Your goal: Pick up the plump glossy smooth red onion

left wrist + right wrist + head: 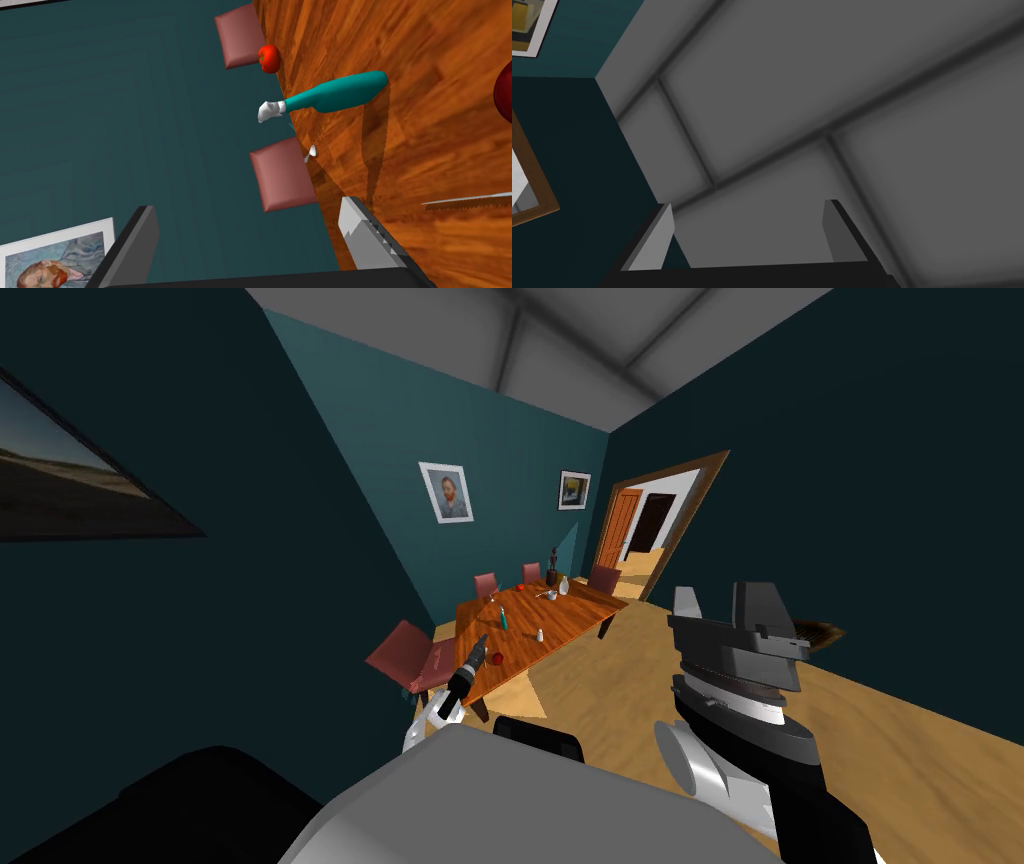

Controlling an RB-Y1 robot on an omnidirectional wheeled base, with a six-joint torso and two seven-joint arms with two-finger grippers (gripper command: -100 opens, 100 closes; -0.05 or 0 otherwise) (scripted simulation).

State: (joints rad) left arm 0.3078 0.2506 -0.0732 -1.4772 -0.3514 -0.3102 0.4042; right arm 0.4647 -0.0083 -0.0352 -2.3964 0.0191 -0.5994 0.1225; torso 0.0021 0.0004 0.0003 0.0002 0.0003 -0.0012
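The red onion point(497, 658) lies on the wooden table point(560, 623) near the end closest to the robot, a small dark red blob in the head view. In the left wrist view it is cut off by the picture's edge, so only a dark red curve point(504, 95) shows. The left gripper point(483, 645) hangs over that end of the table just beside the onion; whether it touches it is too small to tell there. In its wrist view the left gripper point(248, 206) is released, fingers point(362, 232) spread wide with nothing between them, and the onion is off to one side of them. Beyond the fingers a teal bottle point(340, 95) with a white cap stands upright on the table. A round red fruit point(269, 58) sits farther along the table edge, and a small pale object point(311, 152), too small to identify, sits nearer. A serrated blade point(470, 201) lies near the onion, its handle cut off. Two reddish chairs point(282, 175) stand partly hidden behind the table edge. The right gripper point(720, 600) is raised at the robot's right, also released with its fingers point(659, 235) apart and holding nothing.
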